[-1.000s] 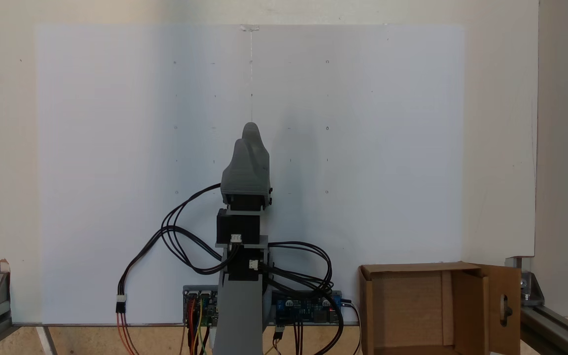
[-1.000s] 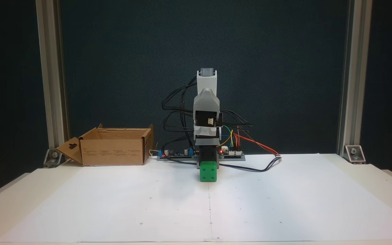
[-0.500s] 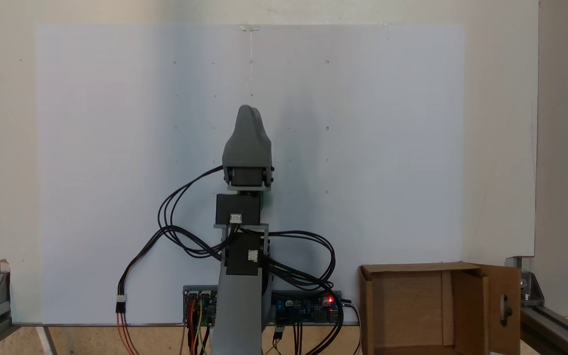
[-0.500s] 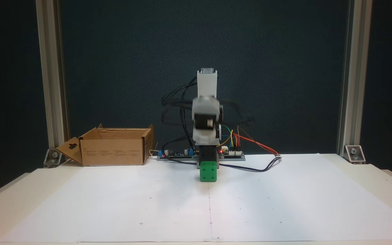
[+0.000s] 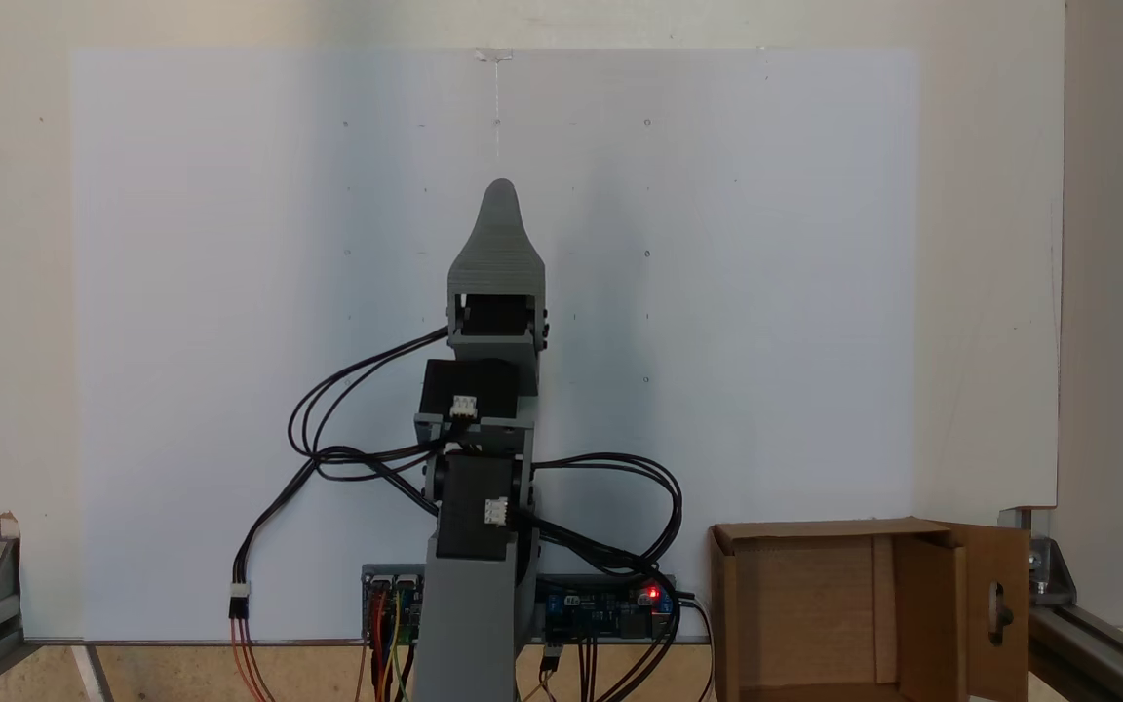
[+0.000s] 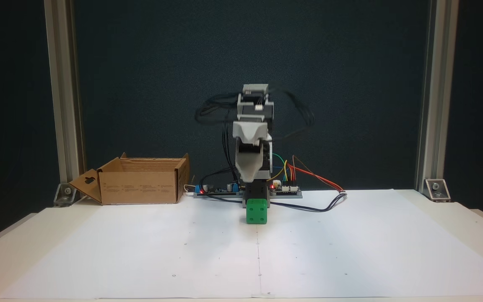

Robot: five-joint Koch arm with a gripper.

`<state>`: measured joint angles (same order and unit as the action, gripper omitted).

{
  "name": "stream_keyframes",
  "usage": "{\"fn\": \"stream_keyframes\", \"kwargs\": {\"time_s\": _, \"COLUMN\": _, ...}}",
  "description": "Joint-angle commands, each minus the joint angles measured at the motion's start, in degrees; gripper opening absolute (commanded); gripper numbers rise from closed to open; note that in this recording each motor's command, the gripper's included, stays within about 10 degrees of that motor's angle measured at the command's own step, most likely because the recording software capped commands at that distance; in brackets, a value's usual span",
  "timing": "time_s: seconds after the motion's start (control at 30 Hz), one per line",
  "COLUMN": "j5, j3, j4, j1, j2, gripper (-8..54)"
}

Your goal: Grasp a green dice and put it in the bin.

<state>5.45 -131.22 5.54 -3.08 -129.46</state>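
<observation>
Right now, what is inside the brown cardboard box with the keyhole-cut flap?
In a fixed view the brown cardboard box shows bare cardboard walls and floor, no small green dice, which sits on the white paper. The box's lowest part is cut off by the frame.

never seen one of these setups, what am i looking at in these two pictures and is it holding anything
It is a small hobby robot arm bolted at the table's edge, ending in a grey gripper whose jaws line up one behind the other, so open or shut cannot be told. One fixed view looks down from above and behind the arm; the other looks from the front, along the table. On the white paper sheet sits a green dice, untouched, below the gripper. A cardboard box, the bin, stands open beside the circuit boards. Nothing appears to be held.
</observation>
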Motion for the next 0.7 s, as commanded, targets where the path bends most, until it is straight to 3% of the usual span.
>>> {"fn": "stream_keyframes", "kwargs": {"time_s": 0.0, "j5": -2.99, "j3": 5.36, "j4": 9.21, "j1": 1.05, "j2": -6.15, "gripper": 43.4}}
{"fn": "stream_keyframes", "kwargs": {"time_s": 0.47, "j5": -8.44, "j3": 18.63, "j4": 59.04, "j1": 4.92, "j2": -5.89, "gripper": 43.5}}
{"fn": "stream_keyframes", "kwargs": {"time_s": 0.67, "j5": -9.84, "j3": 19.78, "j4": 62.40, "j1": 4.66, "j2": -5.89, "gripper": 43.5}}
